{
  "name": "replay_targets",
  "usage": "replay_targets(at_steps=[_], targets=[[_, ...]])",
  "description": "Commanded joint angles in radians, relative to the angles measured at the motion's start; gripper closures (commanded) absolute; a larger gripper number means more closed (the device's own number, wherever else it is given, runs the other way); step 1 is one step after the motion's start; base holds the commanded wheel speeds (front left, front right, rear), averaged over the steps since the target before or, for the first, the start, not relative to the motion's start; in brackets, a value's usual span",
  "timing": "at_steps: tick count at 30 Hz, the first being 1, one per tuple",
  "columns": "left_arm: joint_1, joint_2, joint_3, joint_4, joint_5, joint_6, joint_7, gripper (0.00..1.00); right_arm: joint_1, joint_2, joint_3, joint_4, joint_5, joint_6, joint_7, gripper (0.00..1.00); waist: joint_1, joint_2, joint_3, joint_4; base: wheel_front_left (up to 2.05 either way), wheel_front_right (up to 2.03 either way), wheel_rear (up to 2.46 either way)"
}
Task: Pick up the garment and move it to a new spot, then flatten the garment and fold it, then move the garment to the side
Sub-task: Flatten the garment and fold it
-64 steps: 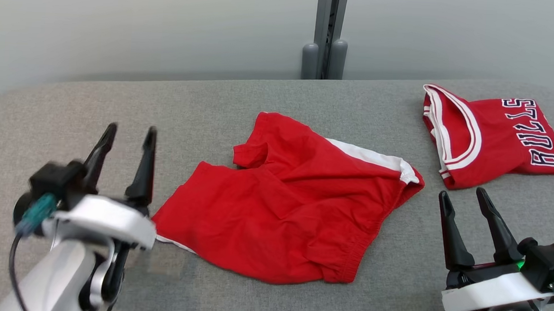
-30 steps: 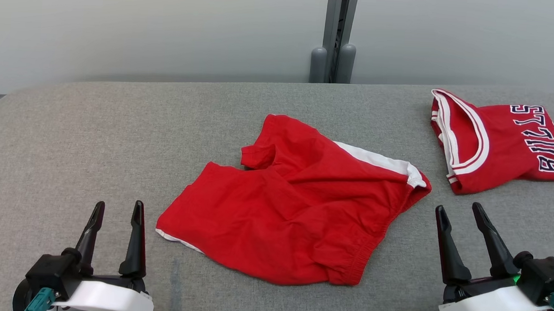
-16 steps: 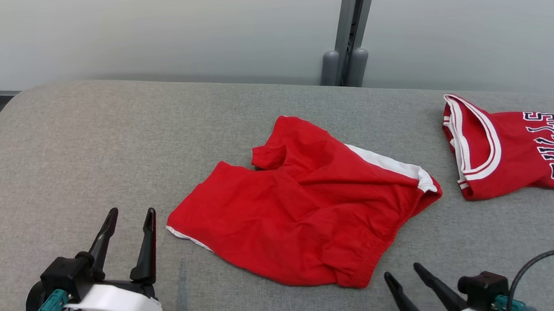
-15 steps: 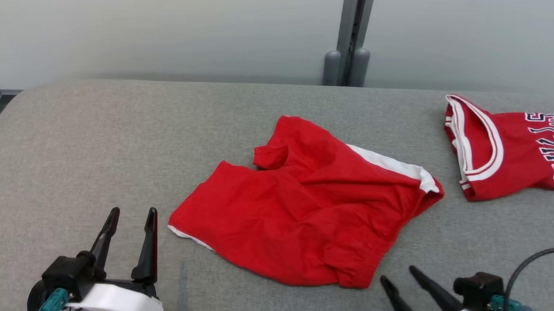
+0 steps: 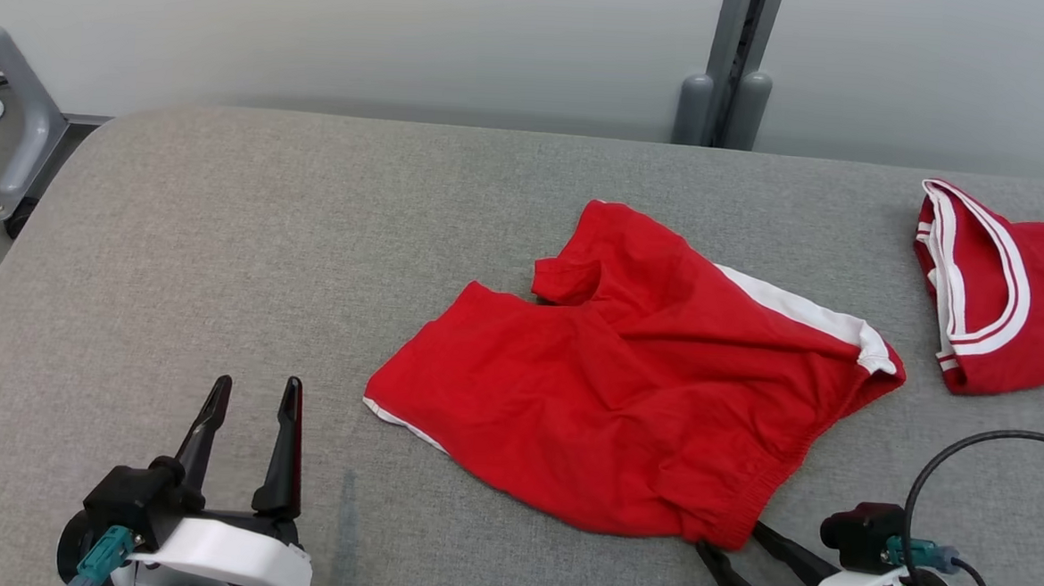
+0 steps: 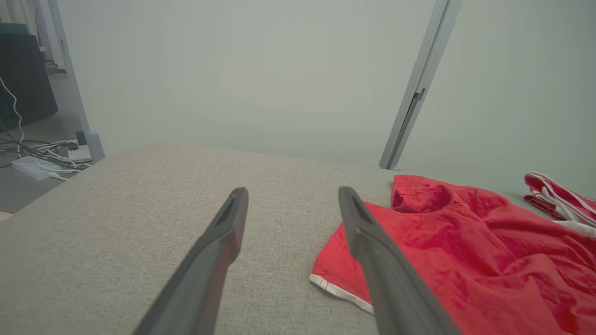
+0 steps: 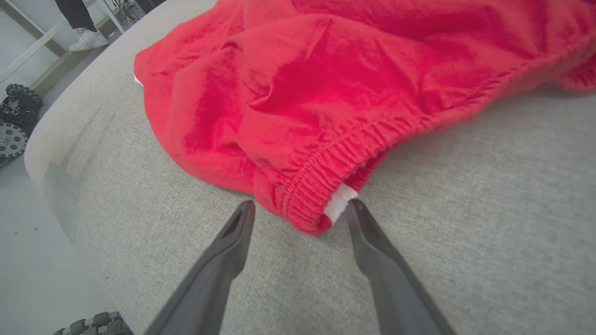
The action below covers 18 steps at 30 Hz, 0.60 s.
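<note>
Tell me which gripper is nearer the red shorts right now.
Right. The right gripper is at the red shorts, jaws open either side of the elastic waistband corner. The left gripper is also open but stands apart, off to the side of the leg hem.

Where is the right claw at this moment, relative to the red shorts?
The right claw is at the head view's lower right, open, its tips flanking the near waistband corner of the red shorts.

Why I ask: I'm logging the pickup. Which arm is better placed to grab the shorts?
Right. The right gripper is open, fingertips flanking the shorts at their waistband corner; the left gripper, also open, sits apart from them.
</note>
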Motion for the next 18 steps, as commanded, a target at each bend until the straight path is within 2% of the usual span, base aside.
replay_targets(at_steps=[1, 3, 4, 5, 8, 18], targets=[[-0.026, 0.006, 0.004, 0.002, 0.007, -0.005, -0.002, 0.0, -0.019, 0.0, 0.002, 0.008, 0.008, 0.001, -0.003, 0.0, 0.0, 0.0, 0.008, 0.011, 0.0, 0.0, 0.0], [-0.029, 0.005, 0.005, 0.006, 0.008, -0.007, -0.002, 0.0, -0.03, 0.002, 0.016, 0.02, 0.017, 0.001, -0.006, 0.0, 0.0, 0.0, 0.013, 0.019, 0.0, 0.0, 0.0], [-0.029, 0.005, 0.005, 0.008, 0.008, -0.007, -0.002, 0.0, -0.033, 0.001, 0.021, 0.023, 0.022, 0.001, -0.006, 0.11, 0.0, 0.0, 0.015, 0.022, 0.0, 0.0, 0.0], [-0.03, 0.004, 0.006, 0.01, 0.009, -0.008, -0.002, 0.0, -0.038, -0.001, 0.025, 0.027, 0.024, 0.001, -0.007, 0.48, 0.0, 0.0, 0.016, 0.025, 0.0, 0.0, 0.0], [-0.036, 0.002, 0.008, 0.014, 0.008, -0.01, -0.002, 0.0, -0.052, -0.007, 0.044, 0.038, 0.037, 0.001, -0.011, 0.98, 0.0, 0.0, 0.018, 0.028, 0.0, 0.0, 0.0], [-0.037, -0.006, 0.017, 0.036, 0.008, -0.018, -0.002, 0.0, -0.049, -0.053, 0.08, -0.006, 0.137, 0.001, 0.032, 1.0, 0.0, 0.0, 0.005, -0.037, 0.0, 0.0, 0.0]])
